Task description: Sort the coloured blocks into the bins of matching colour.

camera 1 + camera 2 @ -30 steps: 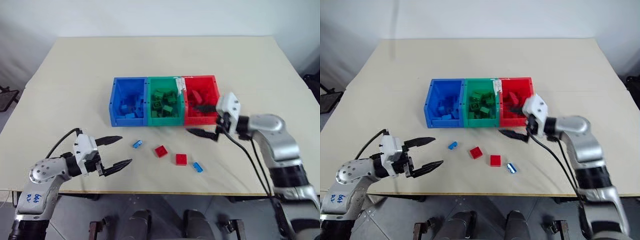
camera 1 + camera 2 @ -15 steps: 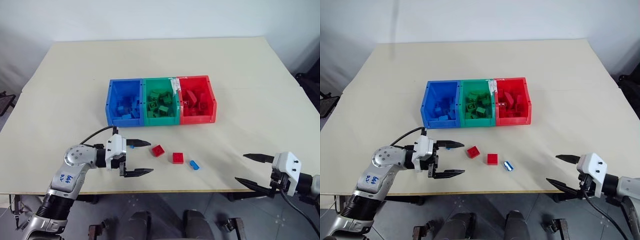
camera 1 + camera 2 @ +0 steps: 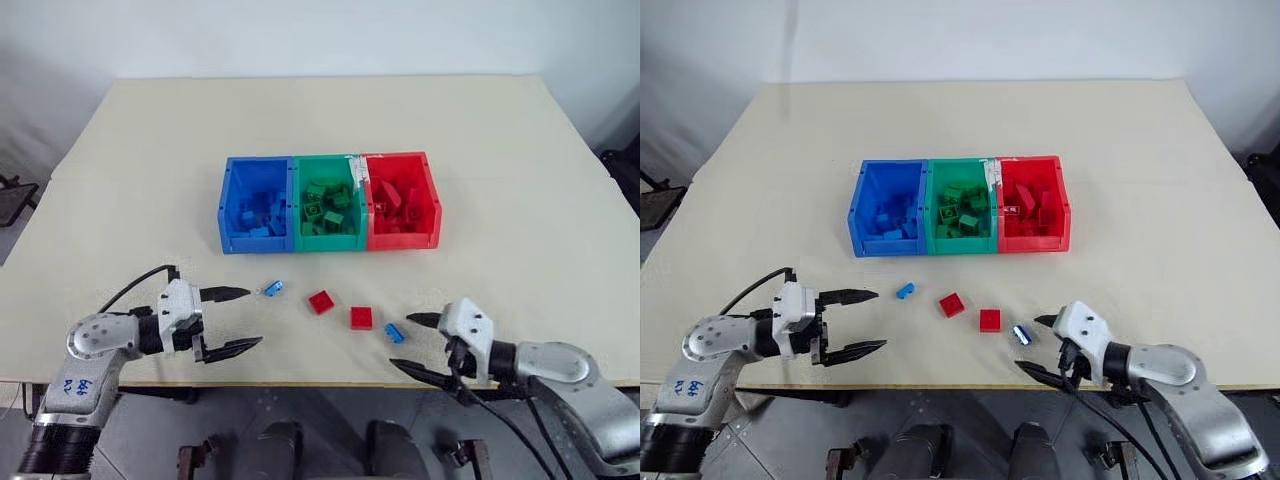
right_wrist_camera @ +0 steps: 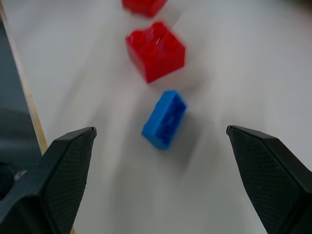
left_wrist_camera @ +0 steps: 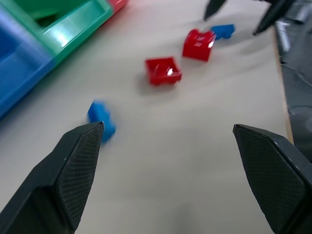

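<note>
Since a second ago the right gripper point(image 3: 418, 345) has dropped from the red bin point(image 3: 401, 212) to the lower right, wide open and empty, nearest the blue block point(image 3: 395, 333) lying aslant just left of it.

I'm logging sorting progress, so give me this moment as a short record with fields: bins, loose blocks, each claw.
bins: blue, green, red, joined in a row, each holding blocks of its own colour
loose blocks: two red, two blue, on the table
left claw: open, empty, near the left blue block
right claw: open, empty, beside the right blue block
</note>
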Controlling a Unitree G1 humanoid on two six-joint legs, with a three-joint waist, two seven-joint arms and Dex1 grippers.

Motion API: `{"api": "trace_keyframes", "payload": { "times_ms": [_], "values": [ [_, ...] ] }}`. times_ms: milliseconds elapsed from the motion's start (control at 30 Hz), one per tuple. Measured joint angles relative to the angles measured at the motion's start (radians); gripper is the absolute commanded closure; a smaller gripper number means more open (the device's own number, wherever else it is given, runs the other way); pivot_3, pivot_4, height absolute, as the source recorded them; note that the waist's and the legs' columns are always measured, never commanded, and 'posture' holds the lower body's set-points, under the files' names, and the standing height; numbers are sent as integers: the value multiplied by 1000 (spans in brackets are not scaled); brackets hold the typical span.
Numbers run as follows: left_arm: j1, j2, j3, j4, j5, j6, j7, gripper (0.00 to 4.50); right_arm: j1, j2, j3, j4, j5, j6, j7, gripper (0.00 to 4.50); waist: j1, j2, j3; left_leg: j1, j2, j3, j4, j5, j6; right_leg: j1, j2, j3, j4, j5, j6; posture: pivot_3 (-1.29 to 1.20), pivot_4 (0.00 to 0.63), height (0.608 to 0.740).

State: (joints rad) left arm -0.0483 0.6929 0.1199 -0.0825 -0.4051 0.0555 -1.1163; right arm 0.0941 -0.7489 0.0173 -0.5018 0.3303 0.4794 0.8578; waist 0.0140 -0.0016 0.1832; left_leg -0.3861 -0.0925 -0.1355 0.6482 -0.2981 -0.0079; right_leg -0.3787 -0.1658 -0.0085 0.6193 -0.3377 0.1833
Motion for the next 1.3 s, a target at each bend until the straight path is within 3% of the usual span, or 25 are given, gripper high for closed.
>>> {"api": "trace_keyframes", "payload": {
  "times_ms": [367, 567, 667, 867, 1000, 1167, 1200, 1300],
  "values": [
    [23, -5, 2, -62, -2, 18, 44, 0, -62, 19, 53, 18, -55, 1, -46, 4027, 7, -1, -1, 0, 0, 0, 0, 0, 0, 0, 0, 0, 0, 0, 0, 0, 150, 740],
    [37, -12, 19, -66, -2, 18, 73, 0, -111, 5, 46, 71, -53, -15, -15, 4033, 7, -1, -1, 0, 0, 1, 0, 0, 0, 0, 0, 0, 0, 0, 0, 0, 150, 740],
    [67, -29, 55, -87, -21, 31, 114, 0, -211, 22, 39, 89, -8, 5, 6, 4033, -2, -1, 0, 0, 1, 1, -1, 0, 0, -1, 1, 0, 0, 0, 0, 0, 150, 740],
    [134, -67, 149, -145, -61, 59, 214, 0, -591, 226, 100, 136, 83, 149, -43, 4033, -22, -1, 0, 0, 2, 1, -1, 0, -2, -3, 1, 0, 1, 0, -1, 0, 150, 740],
    [219, -79, 196, -152, -63, 57, 242, 0, -867, 427, 246, 364, 7, 144, -87, 4033, -43, -2, -1, -1, 2, 2, -3, -1, -2, -7, 1, 1, 5, 0, -2, 0, 150, 740],
    [263, -89, 246, -150, -67, 57, 273, 0, -1051, 587, 319, 698, -116, 25, -139, 4033, -44, -3, -1, -3, 1, 1, -2, -1, -2, -12, 1, 1, 10, 4, -9, 0, 150, 740],
    [282, -95, 258, -154, -69, 57, 276, 0, -1093, 626, 328, 783, -138, -9, -149, 3311, -47, -3, -1, -3, 1, 1, -2, -1, -2, -13, 1, 1, 10, 4, -10, 0, 150, 740],
    [315, -114, 264, -179, -69, 54, 287, 0, -1181, 693, 325, 964, -175, -86, -166, 2395, -52, -3, -1, -3, 2, 1, -4, -1, -2, -13, 2, 0, 11, 4, -10, 0, 150, 740]
  ]
}}
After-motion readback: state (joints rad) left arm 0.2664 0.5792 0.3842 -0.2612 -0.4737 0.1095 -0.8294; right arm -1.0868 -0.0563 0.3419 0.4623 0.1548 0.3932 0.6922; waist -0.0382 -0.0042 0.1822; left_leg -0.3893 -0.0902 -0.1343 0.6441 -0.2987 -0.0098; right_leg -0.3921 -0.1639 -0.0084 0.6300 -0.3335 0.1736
